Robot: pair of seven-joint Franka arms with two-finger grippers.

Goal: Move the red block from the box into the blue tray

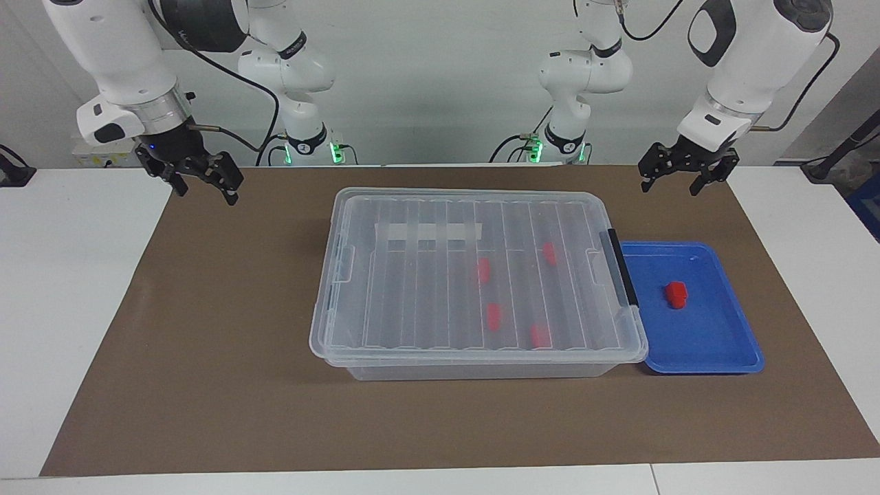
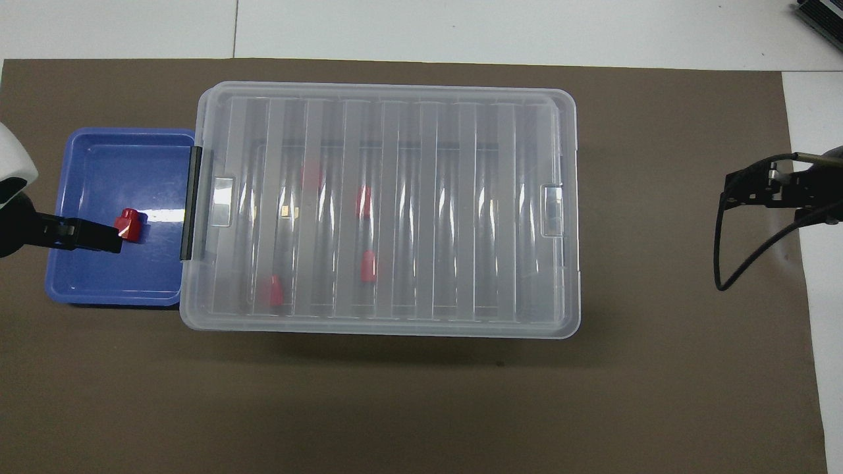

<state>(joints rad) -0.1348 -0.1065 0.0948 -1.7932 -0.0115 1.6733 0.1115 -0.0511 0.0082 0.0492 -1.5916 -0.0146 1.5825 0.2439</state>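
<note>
The clear box [image 1: 412,289] stands mid-table with its ribbed lid on, and several red blocks, such as one [image 1: 484,270], show through it. Beside the box, toward the left arm's end, lies the blue tray [image 1: 708,364] with one red block [image 1: 676,293] in it. My left gripper [image 1: 669,187] hangs open and empty, high over the tray. In the overhead view its dark finger [image 2: 85,236] overlaps the tray [image 2: 99,141] next to the block [image 2: 127,225]. My right gripper [image 1: 206,194] hangs open and empty over the mat at the right arm's end.
A brown mat [image 1: 206,357] covers the table under everything. The box has a black latch [image 1: 622,268] on the end facing the tray and a whitish tape strip [image 1: 426,234] on its lid. A cable [image 2: 737,263] loops from the right wrist.
</note>
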